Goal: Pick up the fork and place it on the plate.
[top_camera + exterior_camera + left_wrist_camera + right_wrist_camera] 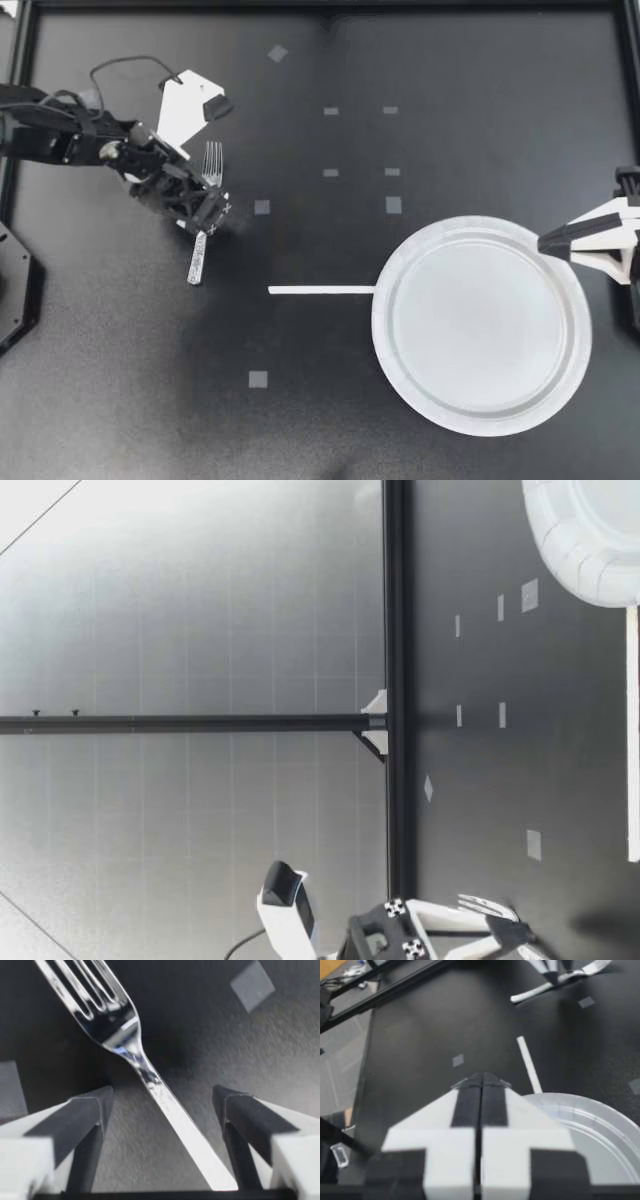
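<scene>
On the left side of the black table [120, 400], the fork [212, 162] lies with its tines pointing toward the far edge and its handle end toward the near edge, well apart from the plate [480, 424]. My left gripper [207, 212] sits directly over the fork's middle, hiding that stretch in the top view. From the left wrist view the fork [165, 1105] runs diagonally between the 2 dark fingers [92, 1112], which stand spread on either side of the handle with a clear gap at each side, so neither pad touches it. From table height the tines [488, 907] show just beside that gripper's fingers. A white tape strip [320, 290] runs across the table's middle and reaches the left rim of the round white plate, which sits on the right half of the table. Small grey square markers [262, 207] are scattered over the surface. My right gripper [546, 243] hangs over the plate's right rim with its 2 fingers pressed together, holding nothing; its wrist view shows the shut tips [481, 1080] just above the plate's edge [580, 1115].
</scene>
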Action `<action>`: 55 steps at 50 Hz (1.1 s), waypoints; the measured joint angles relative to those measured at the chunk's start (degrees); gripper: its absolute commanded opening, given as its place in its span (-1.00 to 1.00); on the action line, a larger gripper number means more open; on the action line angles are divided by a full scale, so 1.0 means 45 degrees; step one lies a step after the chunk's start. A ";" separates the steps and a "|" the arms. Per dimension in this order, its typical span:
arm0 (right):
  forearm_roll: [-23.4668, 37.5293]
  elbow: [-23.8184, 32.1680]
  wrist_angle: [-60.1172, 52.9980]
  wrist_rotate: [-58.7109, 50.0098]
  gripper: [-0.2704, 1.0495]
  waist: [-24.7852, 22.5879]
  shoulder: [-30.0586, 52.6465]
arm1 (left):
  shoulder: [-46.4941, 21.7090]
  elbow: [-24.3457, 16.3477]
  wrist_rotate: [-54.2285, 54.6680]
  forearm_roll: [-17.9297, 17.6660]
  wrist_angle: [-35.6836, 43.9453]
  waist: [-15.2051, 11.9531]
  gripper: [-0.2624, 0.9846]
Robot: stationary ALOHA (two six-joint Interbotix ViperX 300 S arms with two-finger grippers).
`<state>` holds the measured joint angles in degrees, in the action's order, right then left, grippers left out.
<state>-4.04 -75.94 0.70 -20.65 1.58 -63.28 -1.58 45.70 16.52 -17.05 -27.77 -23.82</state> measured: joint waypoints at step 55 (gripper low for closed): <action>0.0410 -0.0117 -0.1035 -0.0625 -0.52 -0.0410 0.0039 | -0.0254 0.0098 0.0078 0.0215 -0.0566 -0.0313 -0.25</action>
<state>-2.20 -76.46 -3.96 -23.47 -0.26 -63.11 -2.72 46.14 16.88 -16.08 -30.32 -25.22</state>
